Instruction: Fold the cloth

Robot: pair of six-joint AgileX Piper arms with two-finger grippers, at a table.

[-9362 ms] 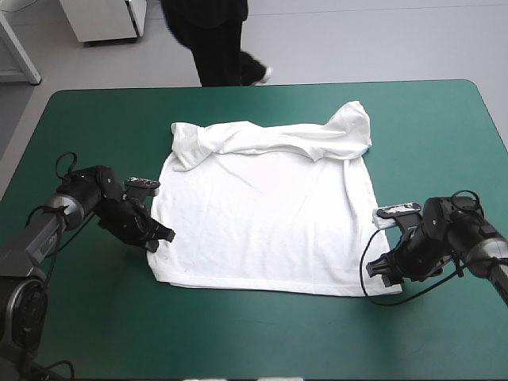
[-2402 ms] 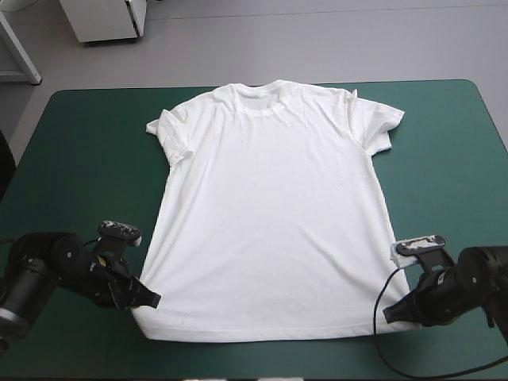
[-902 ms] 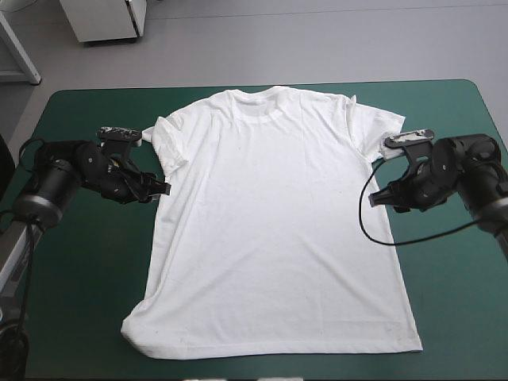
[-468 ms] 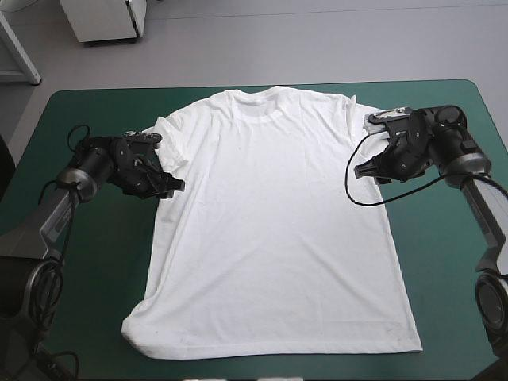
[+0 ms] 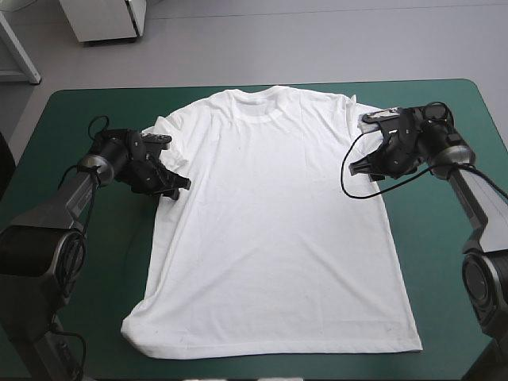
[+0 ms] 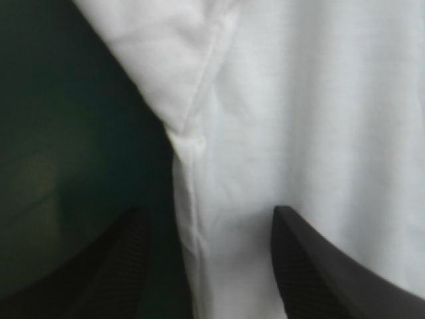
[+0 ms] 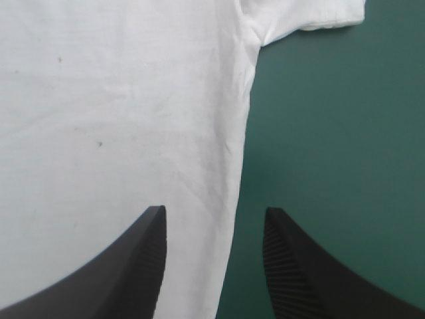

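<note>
The white T-shirt (image 5: pixel 270 222) lies spread flat on the teal-green cover (image 5: pixel 79 262), collar toward the far edge and hem near the front edge. My left gripper (image 5: pixel 173 187) sits low at the shirt's left side, just below the sleeve (image 5: pixel 163 136). In the left wrist view it (image 6: pixel 210 211) is open, astride the side seam of the T-shirt (image 6: pixel 319 100). My right gripper (image 5: pixel 357 167) is at the opposite side under the other sleeve (image 5: pixel 382 123). In the right wrist view it (image 7: pixel 214 211) is open over the edge of the T-shirt (image 7: pixel 113 100).
Bare teal-green cover (image 7: pixel 332 133) runs along both sides of the shirt, widest at the front left and front right corners. The hem lies close to the table's front edge. A narrow strip of cover shows beyond the collar.
The shirt, folded over at its far end earlier, now lies fully spread. Both grippers have left the hem corners and moved up to the armpits, closing in on the side edges just before.
</note>
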